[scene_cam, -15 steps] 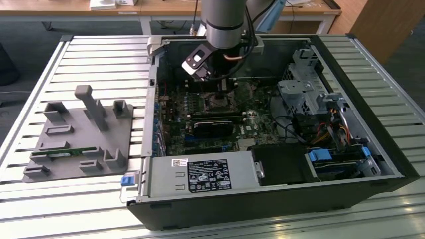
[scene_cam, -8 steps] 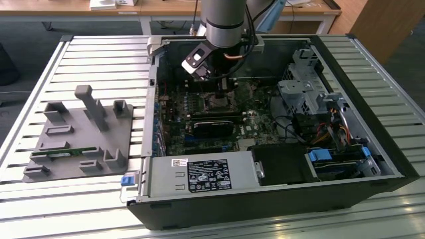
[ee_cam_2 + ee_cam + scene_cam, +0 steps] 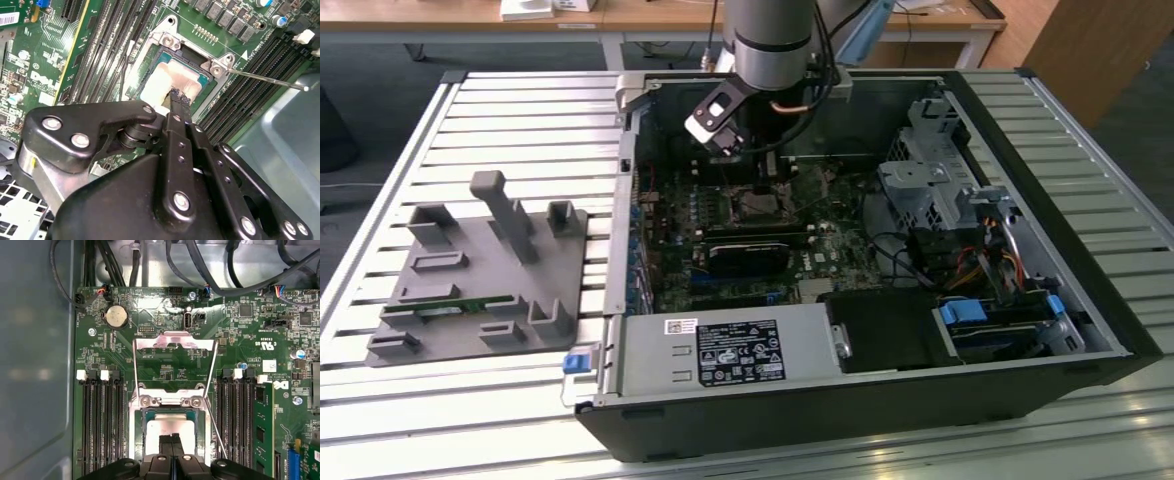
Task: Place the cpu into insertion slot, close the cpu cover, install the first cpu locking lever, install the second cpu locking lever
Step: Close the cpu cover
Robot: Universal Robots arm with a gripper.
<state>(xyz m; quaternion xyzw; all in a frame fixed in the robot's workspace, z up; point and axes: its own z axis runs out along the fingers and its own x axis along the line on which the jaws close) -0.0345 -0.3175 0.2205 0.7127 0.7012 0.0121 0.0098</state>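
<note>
Silvery cpu (image 3: 159,430) sits in the insertion slot (image 3: 170,411), beneath the closed jaws' tips.

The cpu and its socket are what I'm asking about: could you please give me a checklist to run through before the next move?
1. cpu lying inside the insertion slot: ok, it looks flat within the rim.
2. cpu seated at every corner: cannot tell, the gripper hides part of it.
3. cpu cover swung up, clear of the slot: ok.
4. locking lever released, sticking out beside the socket: ok.
5. gripper shut, tips over the cpu's metal top, nothing held: ok.
6. Tips touching the cpu or just above it: cannot tell.
</note>
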